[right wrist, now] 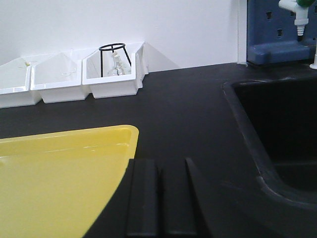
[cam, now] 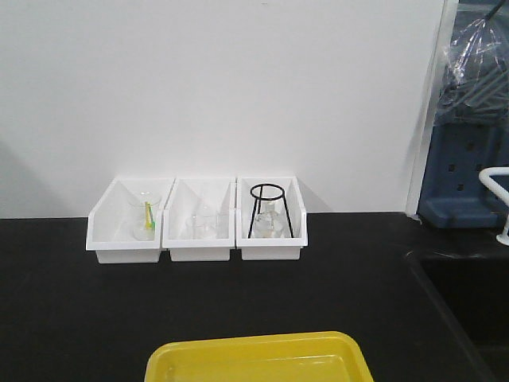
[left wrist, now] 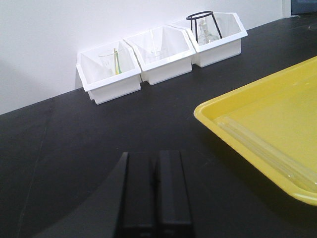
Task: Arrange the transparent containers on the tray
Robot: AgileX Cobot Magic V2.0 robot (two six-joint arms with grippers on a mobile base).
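left gripper (left wrist: pixel 154 196): fingers pressed together, nothing between them, low over the black countertop (left wrist: pixel 74 148). right gripper (right wrist: pixel 166 198): fingers also closed flat against each other, holding nothing, over the same black surface.

yellow tray (left wrist: pixel 233 126) sits ahead and to the right of the left gripper, near but not touching. from the right gripper the same tray (right wrist: pixel 74 144) is just to its left and slightly ahead, its rounded corner close to the fingers. in the front view the tray (cam: pixel 171 358) shows at the bottom edge.

clear test tubes (left wrist: pixel 267 153): lying flat inside the tray along its near rim, seen from the left wrist as long glassy rods running parallel to that edge. hard to separate them; cannot tell which is the longer one. they don't show in the right wrist or front views.

right of the right gripper: a dark sink basin (right wrist: pixel 282 129) recessed into the counter.

far ahead of both grippers, against the white wall (cam: pixel 238 79): three white bins in a row, touching. left bin (cam: pixel 127 223) holds a clear beaker with a yellow-green stick in it. middle bin (cam: pixel 199 227) holds clear glassware, details too faint. right bin (cam: pixel 270 223) holds a black wire stand (cam: pixel 269 208) over a clear glass item.

far right behind the sink: a blue rack (cam: pixel 465 179) with a white tap fitting (right wrist: pixel 297 12).
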